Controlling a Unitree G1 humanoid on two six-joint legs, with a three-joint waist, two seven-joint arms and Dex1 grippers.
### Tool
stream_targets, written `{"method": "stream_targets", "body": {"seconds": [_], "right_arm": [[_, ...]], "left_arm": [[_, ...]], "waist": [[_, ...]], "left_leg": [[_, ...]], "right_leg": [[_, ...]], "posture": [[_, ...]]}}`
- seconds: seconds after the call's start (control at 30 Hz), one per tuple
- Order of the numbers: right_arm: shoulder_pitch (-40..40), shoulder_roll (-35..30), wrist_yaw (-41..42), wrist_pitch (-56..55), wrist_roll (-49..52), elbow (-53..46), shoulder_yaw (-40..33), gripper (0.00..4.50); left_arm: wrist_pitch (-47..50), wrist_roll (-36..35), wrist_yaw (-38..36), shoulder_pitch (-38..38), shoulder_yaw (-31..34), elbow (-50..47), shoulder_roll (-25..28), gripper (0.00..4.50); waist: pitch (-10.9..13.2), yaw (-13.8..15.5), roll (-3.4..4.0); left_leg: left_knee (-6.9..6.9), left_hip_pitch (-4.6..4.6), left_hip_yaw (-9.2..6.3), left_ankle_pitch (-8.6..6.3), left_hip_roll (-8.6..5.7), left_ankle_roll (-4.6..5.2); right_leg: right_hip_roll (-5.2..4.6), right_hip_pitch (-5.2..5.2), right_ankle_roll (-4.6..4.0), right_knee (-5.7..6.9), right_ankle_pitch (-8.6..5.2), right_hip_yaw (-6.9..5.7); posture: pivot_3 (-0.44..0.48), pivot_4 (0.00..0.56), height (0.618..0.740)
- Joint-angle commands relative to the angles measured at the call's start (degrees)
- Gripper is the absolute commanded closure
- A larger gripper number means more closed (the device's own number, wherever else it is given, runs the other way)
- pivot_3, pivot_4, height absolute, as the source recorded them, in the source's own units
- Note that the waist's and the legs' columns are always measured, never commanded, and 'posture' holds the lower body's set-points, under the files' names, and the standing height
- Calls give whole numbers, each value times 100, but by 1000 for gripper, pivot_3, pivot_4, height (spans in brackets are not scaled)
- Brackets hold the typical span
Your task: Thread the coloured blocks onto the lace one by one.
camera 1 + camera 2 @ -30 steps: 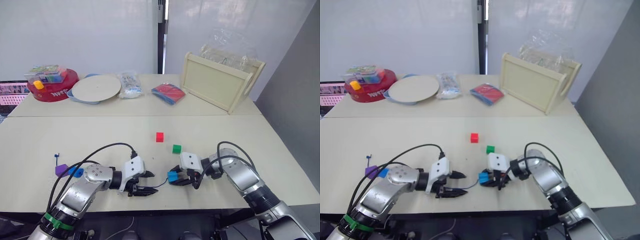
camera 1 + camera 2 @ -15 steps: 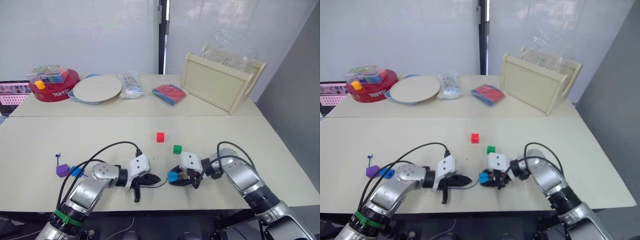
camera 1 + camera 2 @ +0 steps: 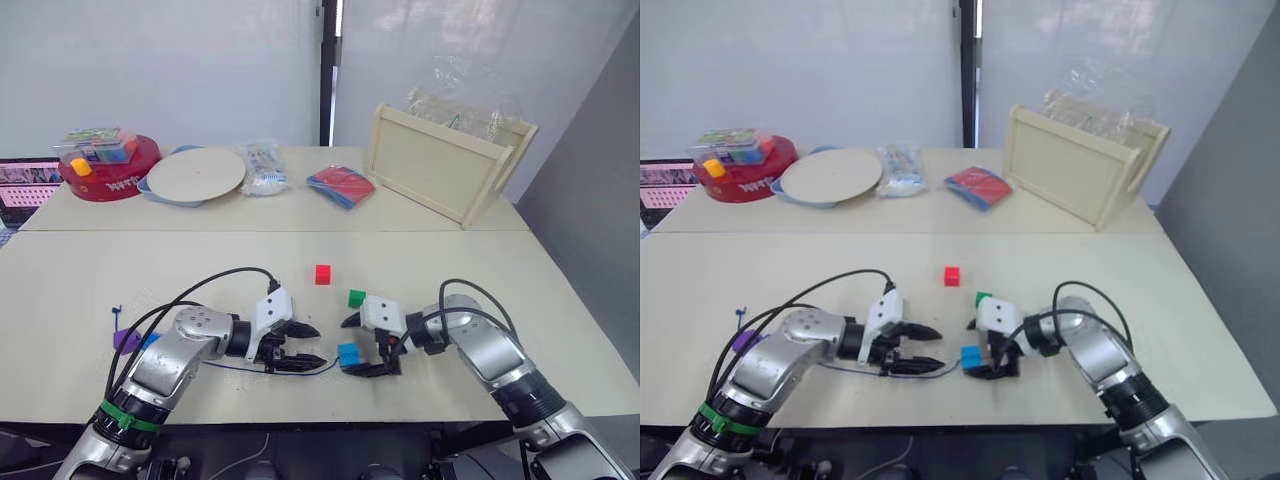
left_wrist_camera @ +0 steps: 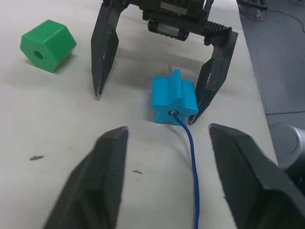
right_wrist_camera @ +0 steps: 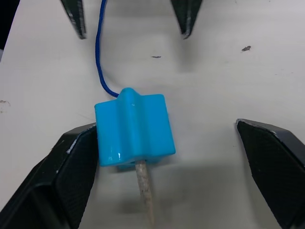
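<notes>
A cyan block lies on the table with the dark-blue lace threaded through it. The lace's pale tip sticks out of the block on the side facing my right wrist. My right gripper stands open around the block, one finger against its side and the other well apart. My left gripper is open just left of the block, with the lace lying loose on the table between its fingers. A green block and a red block sit beyond. A purple block and a blue one lie at the left.
The back table holds a wooden tray, a red round tin, a pale plate, a clear packet and a red-blue packet. The table's front edge runs close below both grippers.
The right gripper has opened. The right one let go of the cyan block, which now rests on the table. The left one had shut on the lace and has released it.
</notes>
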Motion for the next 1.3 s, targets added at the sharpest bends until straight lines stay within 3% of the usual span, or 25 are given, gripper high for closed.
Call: {"method": "stream_targets", "body": {"seconds": [0.03,0.2,0.43,0.7,0.73,0.87,1.2,1.3], "right_arm": [[280,-347,88,194,202,-492,-258,0],[607,-779,146,315,367,-901,-434,0],[742,-795,-69,366,340,-1007,-453,0],[553,-690,-122,324,255,-793,-329,0],[529,-669,-124,320,246,-772,-314,0],[457,-577,-159,271,212,-672,-271,1077],[420,-646,-117,114,175,-611,-283,4485],[397,-682,-53,61,207,-615,-295,4500]], "left_arm": [[-102,140,145,-154,-355,-98,-311,716],[-301,437,378,-248,-673,229,-670,716],[-824,856,404,-335,-981,787,-957,716],[-858,821,134,-318,-979,881,-995,3120],[-864,831,114,-320,-977,892,-991,3142],[-884,879,45,-325,-971,923,-948,3142],[-868,919,-89,-340,-945,946,-848,3142],[-837,884,-220,-308,-907,891,-693,3142]], "waist": [[1,58,1],[2,96,-1],[2,81,-1],[2,76,-1],[2,77,-1],[1,73,-1],[1,70,-1],[1,68,-1]], "left_leg": [[1,-6,-1,0,-2,0],[4,-11,-1,0,-6,0],[3,-9,-1,0,-5,1],[4,-7,-1,0,-5,1],[4,-7,-1,0,-5,1],[4,-8,-1,0,-5,1],[4,-4,-1,0,-5,1],[5,-4,-1,0,-5,1]], "right_leg": [[-2,-1,0,-3,0,-2],[-5,-3,3,-11,1,-1],[-4,-3,3,-10,1,-1],[-3,-3,3,-9,1,-1],[-3,-3,3,-9,1,-1],[-3,-2,3,-9,1,-1],[-3,-2,3,-3,1,0],[-3,-2,3,-4,1,0]], "posture": [[0,150,740],[0,150,740],[0,150,740],[0,150,740],[0,150,740],[0,150,740],[0,150,740],[0,150,740]]}}
